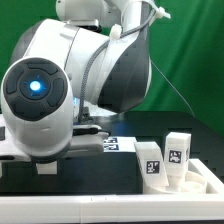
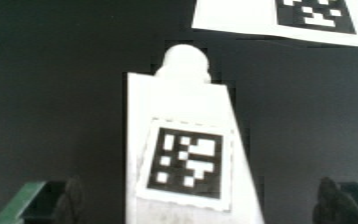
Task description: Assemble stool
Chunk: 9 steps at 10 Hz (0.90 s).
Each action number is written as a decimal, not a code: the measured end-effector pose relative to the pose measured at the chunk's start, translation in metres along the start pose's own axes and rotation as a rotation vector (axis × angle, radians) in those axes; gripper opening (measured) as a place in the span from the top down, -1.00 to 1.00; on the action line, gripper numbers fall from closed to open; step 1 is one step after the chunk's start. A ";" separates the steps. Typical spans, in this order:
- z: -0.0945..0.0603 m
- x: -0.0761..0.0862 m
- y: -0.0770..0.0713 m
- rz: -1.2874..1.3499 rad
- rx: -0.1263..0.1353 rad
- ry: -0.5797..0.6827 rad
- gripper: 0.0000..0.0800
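In the wrist view a white stool leg (image 2: 181,120) lies flat on the black table, its square tag facing up and its rounded tip pointing away. My gripper (image 2: 194,205) is open and straddles the leg's near end. The dark fingers (image 2: 44,200) stand well clear of the leg on both sides, with black gaps between. In the exterior view two more white legs (image 1: 163,158) with tags stand upright at the right. The arm's body hides my gripper there. The seat disc is in view there, by the upright legs.
The marker board (image 2: 286,18) lies just beyond the leg's tip, and a tagged strip of it shows in the exterior view (image 1: 112,146). A long white border rail (image 1: 120,206) runs along the table's front edge. A green backdrop stands behind.
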<state>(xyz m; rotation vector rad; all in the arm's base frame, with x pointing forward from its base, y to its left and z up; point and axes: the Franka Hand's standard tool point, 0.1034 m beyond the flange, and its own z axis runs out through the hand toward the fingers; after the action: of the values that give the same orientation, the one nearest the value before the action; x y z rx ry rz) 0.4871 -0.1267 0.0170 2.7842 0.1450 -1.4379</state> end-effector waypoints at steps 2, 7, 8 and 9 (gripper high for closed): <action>0.000 0.000 0.001 0.001 0.002 0.000 0.00; 0.001 -0.001 0.004 0.004 0.006 0.000 0.19; 0.001 -0.001 0.004 0.005 0.006 0.000 0.19; -0.004 -0.002 0.004 -0.006 0.005 0.007 0.19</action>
<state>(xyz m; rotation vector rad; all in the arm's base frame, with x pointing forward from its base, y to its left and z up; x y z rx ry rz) 0.4900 -0.1303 0.0209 2.7955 0.1493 -1.4320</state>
